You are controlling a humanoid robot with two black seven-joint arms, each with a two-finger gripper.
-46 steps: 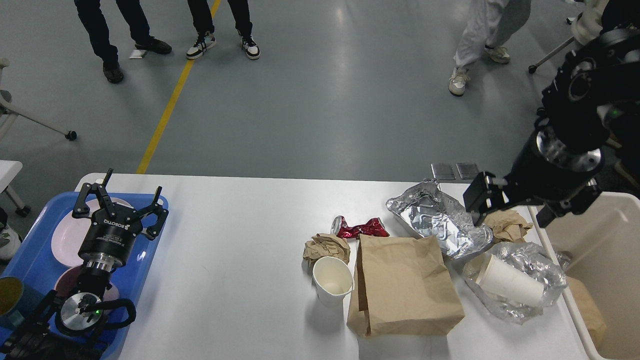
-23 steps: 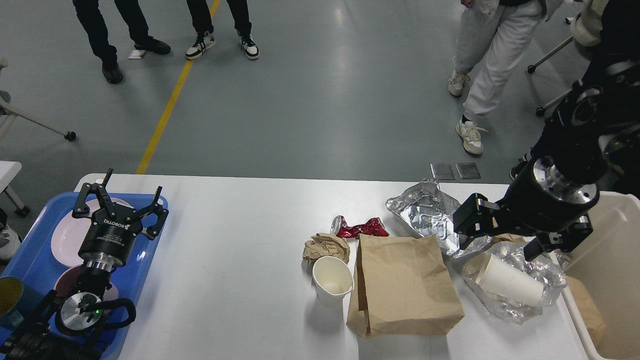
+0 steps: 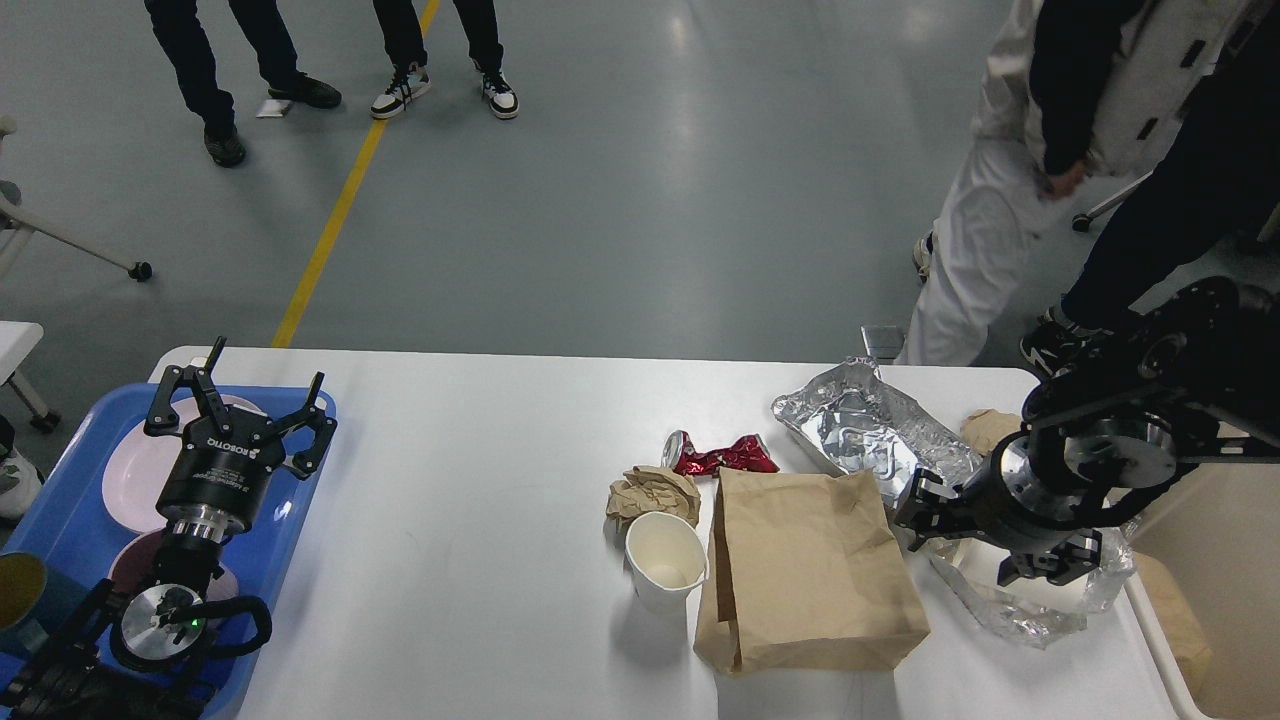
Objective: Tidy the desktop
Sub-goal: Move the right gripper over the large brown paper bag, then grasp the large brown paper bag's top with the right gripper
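Observation:
The white desktop [image 3: 470,470] carries litter on its right half: a brown paper bag [image 3: 810,570], an upright white paper cup [image 3: 662,562], a crumpled brown paper ball [image 3: 652,493], a crushed red can [image 3: 722,455] and crumpled foil [image 3: 870,430]. My right gripper [image 3: 985,540] points down, open, over a clear plastic bag [image 3: 1030,615] holding a white cup that the wrist mostly hides. A second paper wad [image 3: 988,428] peeks out behind that arm. At the far left my left gripper [image 3: 245,395] hovers open and empty over the tray.
A blue tray [image 3: 60,500] with pink plates [image 3: 135,470] and a dark mug sits at the left edge. A beige bin [image 3: 1225,560] stands off the table's right end. A person in white trousers [image 3: 970,260] stands close behind the right corner; others stand farther back.
My right arm has come almost straight down to just over the plastic bag and cup. A person walked up behind the right corner. The left arm is still.

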